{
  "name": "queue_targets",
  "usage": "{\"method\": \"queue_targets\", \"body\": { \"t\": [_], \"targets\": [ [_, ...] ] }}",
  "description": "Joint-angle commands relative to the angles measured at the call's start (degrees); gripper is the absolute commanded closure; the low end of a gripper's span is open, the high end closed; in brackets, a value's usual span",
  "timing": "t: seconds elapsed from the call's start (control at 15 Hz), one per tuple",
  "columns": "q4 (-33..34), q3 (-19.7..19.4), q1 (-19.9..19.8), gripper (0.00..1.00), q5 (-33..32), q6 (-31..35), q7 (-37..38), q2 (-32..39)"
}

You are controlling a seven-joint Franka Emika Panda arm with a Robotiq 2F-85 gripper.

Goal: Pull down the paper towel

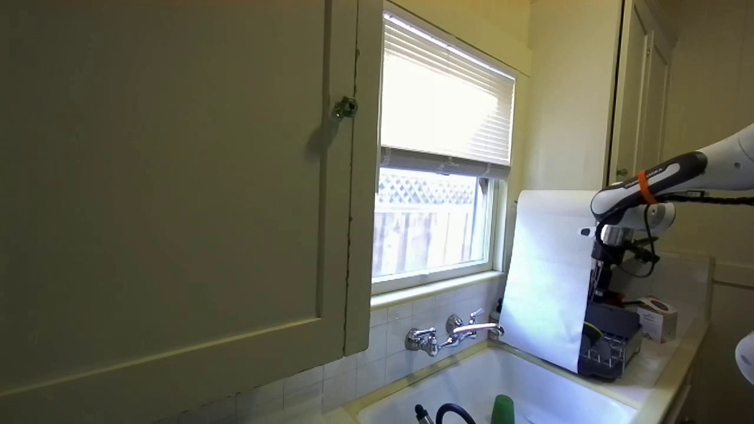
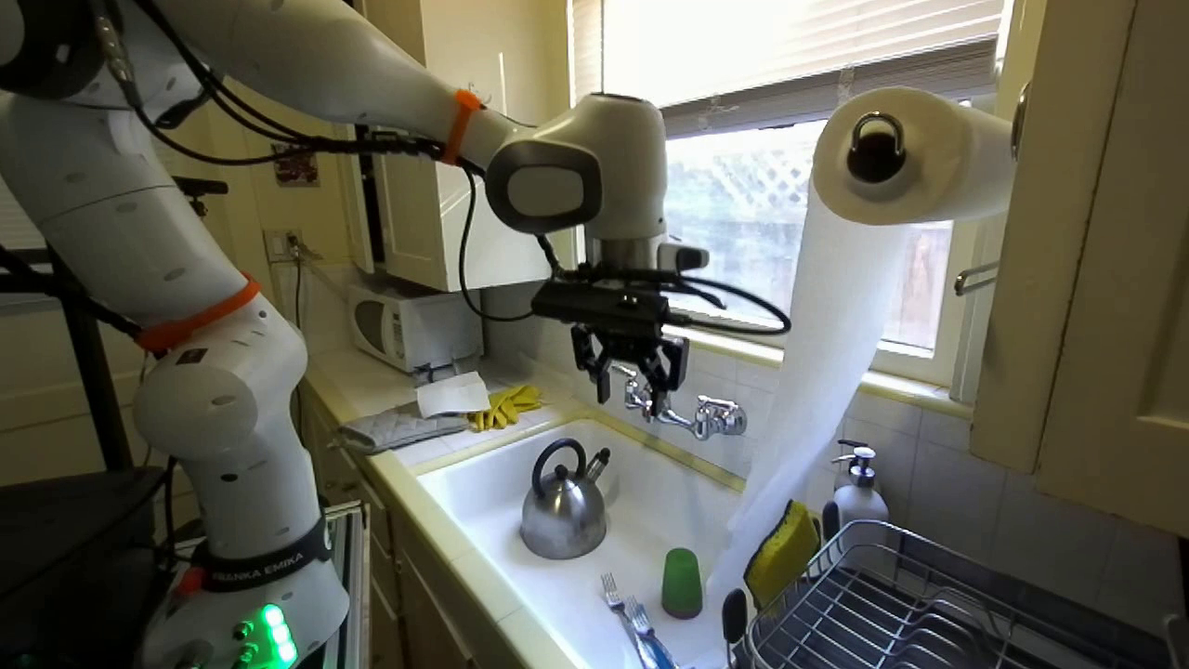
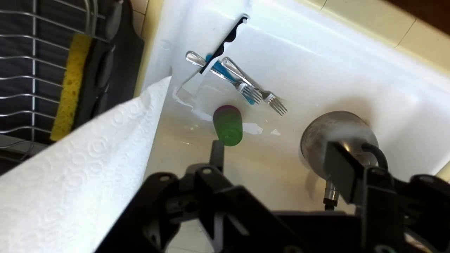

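Paper towel (image 2: 817,372) hangs from its roll (image 2: 938,167) down to the sink (image 2: 669,492); a hard tug could overspin the roll and drop slack there, or tear the paper towel. Arm (image 2: 353,65) reaches out above, wrist (image 2: 622,177) pointing down; gripper (image 2: 632,400) beside the paper towel, not touching, fingers (image 3: 217,154) spread wide, nothing held.

Jaws parted over a sink (image 3: 299,70) with cup (image 3: 228,126), forks (image 3: 270,96) and kettle (image 3: 327,128); paper towel (image 3: 81,168) hangs across the counter edge (image 3: 151,33) near the dish rack (image 3: 34,58)
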Motion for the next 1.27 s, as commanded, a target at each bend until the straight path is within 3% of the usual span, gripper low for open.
{"method": "queue_targets", "body": {
  "t": [0.0,0.4,0.8,1.2],
  "targets": [
    [7.2,4.7,-1.5,0.00,-4.5,-12.1,8.5,-4.9],
    [21.3,8.9,-0.9,0.00,-10.2,-26.7,21.7,-8.4],
    [32.3,10.1,0.1,0.00,-16.8,-36.1,31.1,-8.4],
    [32.6,8.7,1.6,0.00,-16.3,-34.8,31.6,-9.1]
  ]
}}
